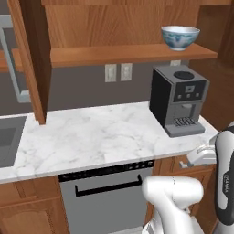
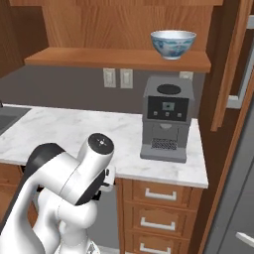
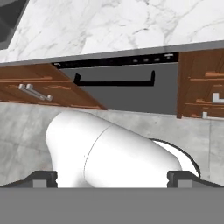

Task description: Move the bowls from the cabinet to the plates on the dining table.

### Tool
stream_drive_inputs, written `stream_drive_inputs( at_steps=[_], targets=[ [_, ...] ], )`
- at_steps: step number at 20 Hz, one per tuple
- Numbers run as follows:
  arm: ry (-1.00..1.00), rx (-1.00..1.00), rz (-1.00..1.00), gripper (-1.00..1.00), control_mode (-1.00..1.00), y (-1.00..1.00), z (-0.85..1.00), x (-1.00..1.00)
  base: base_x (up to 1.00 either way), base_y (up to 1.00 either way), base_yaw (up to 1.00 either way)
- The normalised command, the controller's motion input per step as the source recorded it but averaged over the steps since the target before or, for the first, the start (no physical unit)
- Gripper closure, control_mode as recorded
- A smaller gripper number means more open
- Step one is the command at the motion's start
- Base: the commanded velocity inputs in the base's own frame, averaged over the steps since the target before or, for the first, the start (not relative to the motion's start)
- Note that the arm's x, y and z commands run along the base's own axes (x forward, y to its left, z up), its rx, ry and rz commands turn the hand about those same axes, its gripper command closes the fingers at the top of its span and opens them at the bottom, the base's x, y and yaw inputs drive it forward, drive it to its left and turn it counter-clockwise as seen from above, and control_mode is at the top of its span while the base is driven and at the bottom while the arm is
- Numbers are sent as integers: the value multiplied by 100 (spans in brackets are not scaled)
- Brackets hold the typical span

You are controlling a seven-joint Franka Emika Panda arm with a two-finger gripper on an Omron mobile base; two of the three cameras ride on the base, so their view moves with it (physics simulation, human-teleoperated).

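Glossy ceramic bowl (image 1: pixel 180 36), wooden shelf (image 1: pixel 128 54)

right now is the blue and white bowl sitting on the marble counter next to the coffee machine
No, the white and blue bowl sits up on the wooden shelf of the cabinet, above the coffee machine.

Our arm (image 2: pixel 69 183) sits folded low, at the lower left of the right base view and the lower right of the left base view. Our gripper (image 3: pixel 112 178) points downward, its fingertips (image 3: pixel 43 178) spread wide apart, holding nothing.
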Motion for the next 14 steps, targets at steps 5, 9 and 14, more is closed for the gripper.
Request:
stream_drive_inputs(
  at_steps=[5,9,14],
  targets=[
    [0,0,0,-100,100,0,0,0,5,-16,0],
    [0,0,0,-100,100,0,0,0,5,0,0],
    [0,0,0,-100,100,0,0,0,41,0,0]
  ],
)
